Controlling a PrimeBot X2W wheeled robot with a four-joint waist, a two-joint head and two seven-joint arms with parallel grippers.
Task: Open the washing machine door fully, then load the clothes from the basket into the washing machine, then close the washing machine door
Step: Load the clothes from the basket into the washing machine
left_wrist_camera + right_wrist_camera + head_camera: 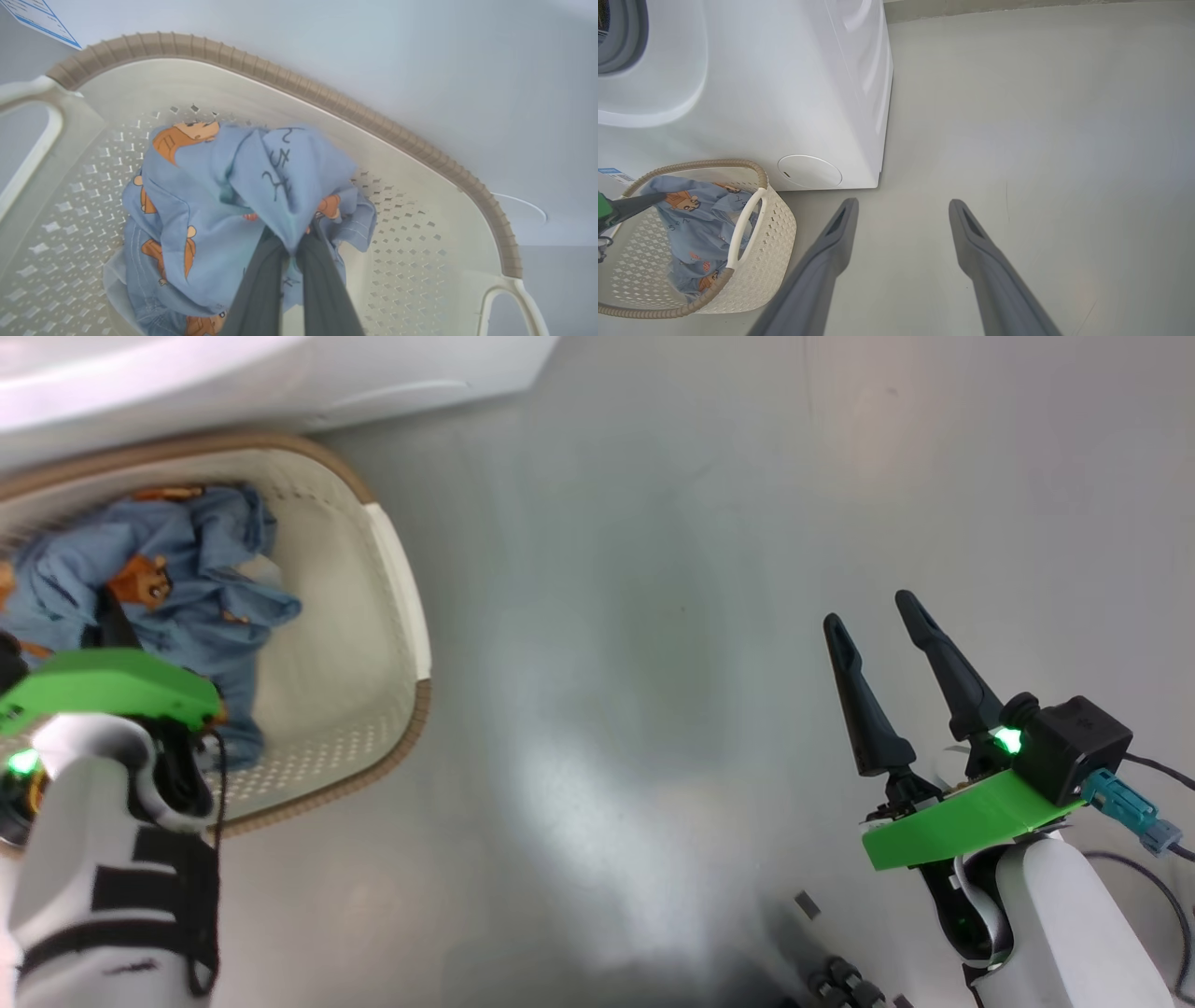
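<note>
Two dark fingers (261, 289) of the left gripper (290, 254) squeeze tight on the blue clothes (201, 196), which lie in the basket (327, 100) right under it, while the right gripper (902, 205) stands wide apart over the floor (1041, 116).

Fingertips of the left hand (290, 254) were buried in the light blue cartoon-print cloth bundle (219, 196); around it, the cream perforated plastic basket (420, 242) was cut off.

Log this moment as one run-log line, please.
step: loading | left hand: shut on clothes in basket | right hand: open over floor
</note>
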